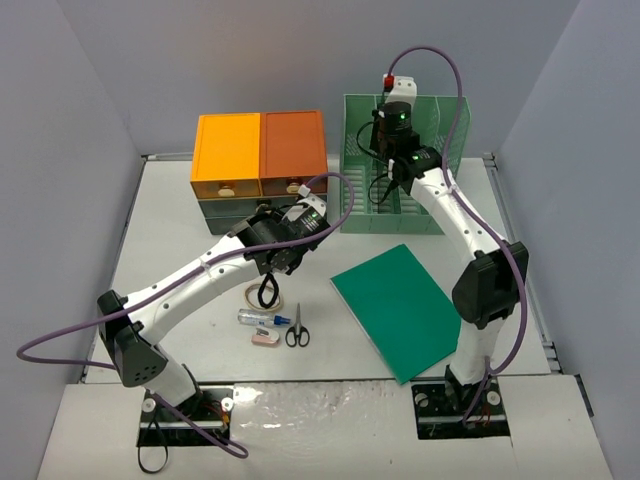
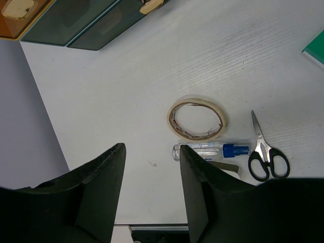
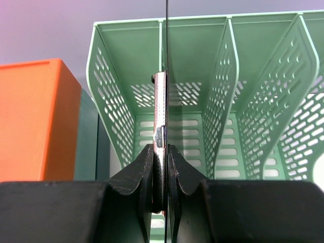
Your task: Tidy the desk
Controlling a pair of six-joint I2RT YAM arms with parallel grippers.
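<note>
The off-white desk (image 1: 175, 235) holds a roll of tape (image 1: 256, 294), a clear bottle with a blue cap (image 1: 262, 318), black scissors (image 1: 297, 328) and a green folder (image 1: 405, 310). My left gripper (image 1: 268, 288) is open and empty, well above the desk beside the tape. In the left wrist view the gripper (image 2: 152, 167) hangs near the tape (image 2: 196, 118), the bottle (image 2: 210, 150) and the scissors (image 2: 266, 152). My right gripper (image 3: 160, 154) is shut on a thin flat board with a metal clip (image 3: 160, 109), seen edge-on, upright in the second slot from the left of the green file rack (image 3: 202, 76).
The orange-topped drawer unit (image 1: 260, 160) stands at the back, left of the green rack (image 1: 420, 130). A small pink and white thing (image 1: 266, 339) lies near the bottle. Grey walls close in both sides. The drawer fronts (image 2: 76, 20) show in the left wrist view.
</note>
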